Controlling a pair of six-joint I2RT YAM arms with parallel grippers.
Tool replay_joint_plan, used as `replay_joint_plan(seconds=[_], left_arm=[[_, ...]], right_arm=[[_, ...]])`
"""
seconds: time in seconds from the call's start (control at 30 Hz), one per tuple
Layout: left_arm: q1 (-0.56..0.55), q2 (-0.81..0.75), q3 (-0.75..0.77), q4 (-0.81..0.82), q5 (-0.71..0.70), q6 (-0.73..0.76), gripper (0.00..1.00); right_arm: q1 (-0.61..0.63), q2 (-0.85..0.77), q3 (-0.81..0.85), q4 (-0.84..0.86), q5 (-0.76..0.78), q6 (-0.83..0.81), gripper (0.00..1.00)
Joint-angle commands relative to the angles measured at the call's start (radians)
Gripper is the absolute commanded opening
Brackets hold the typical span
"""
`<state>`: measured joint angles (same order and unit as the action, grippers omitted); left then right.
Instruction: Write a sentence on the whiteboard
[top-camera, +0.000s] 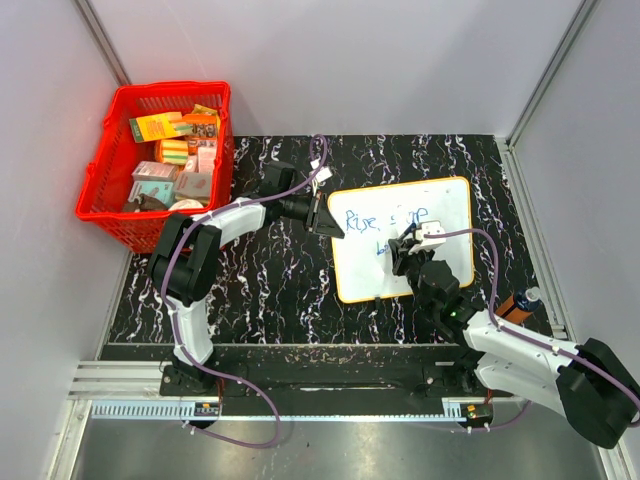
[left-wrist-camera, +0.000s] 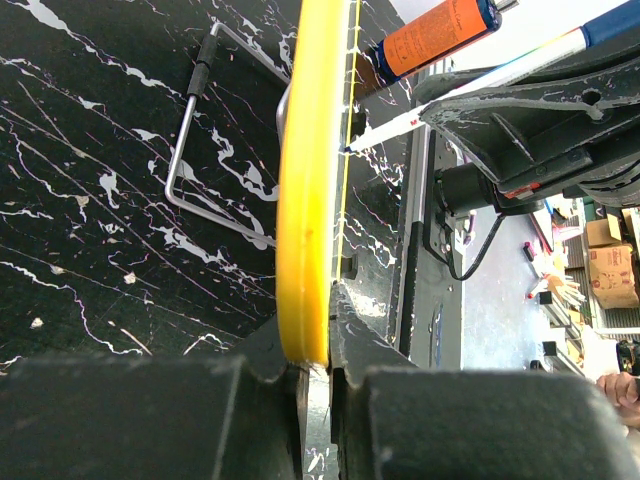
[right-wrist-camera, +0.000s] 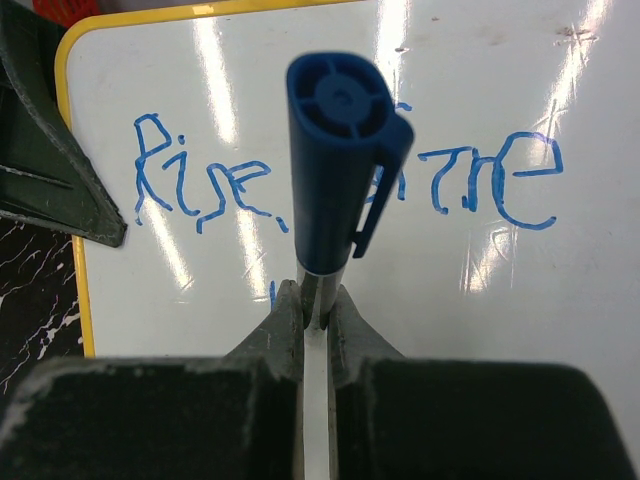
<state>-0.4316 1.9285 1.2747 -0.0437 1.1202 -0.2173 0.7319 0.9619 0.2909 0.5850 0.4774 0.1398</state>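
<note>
Left jaws pinch whiteboard (left-wrist-camera: 305, 200) rim; right jaws clamp marker (right-wrist-camera: 340, 150)

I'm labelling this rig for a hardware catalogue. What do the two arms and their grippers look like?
The left arm and right arm have white link shells and black joint housings, with a thin purple cable looping along each. The left gripper and right gripper are matte black: blocky bodies narrowing to slim tips.
</note>
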Motion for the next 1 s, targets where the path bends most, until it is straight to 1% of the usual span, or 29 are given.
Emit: replay_joint_plan(seconds=[0.0,0.47,0.73,0.97], left_arm=[[-0.048,0.043,-0.037,-0.062,-0.137,0.211,0.0],[-0.047,0.044,-0.037,-0.061,-0.137,0.211,0.0],[-0.048,0.044,-0.035,-0.061,-0.137,0.211,0.0],[-0.048,0.046,-0.035,-0.061,-0.135,0.211,0.0]], right_arm=[[-0.003,-0.014,0.002,0.019,0.032,-0.006,0.0],[-0.003,0.006,0.057,0.039,0.093,-0.072,0.0],[-0.003,0.02,0.073,0.052,0.092,-0.098,0.0],[-0.003,-0.012,0.067,0.042,0.006,-0.083,0.0]])
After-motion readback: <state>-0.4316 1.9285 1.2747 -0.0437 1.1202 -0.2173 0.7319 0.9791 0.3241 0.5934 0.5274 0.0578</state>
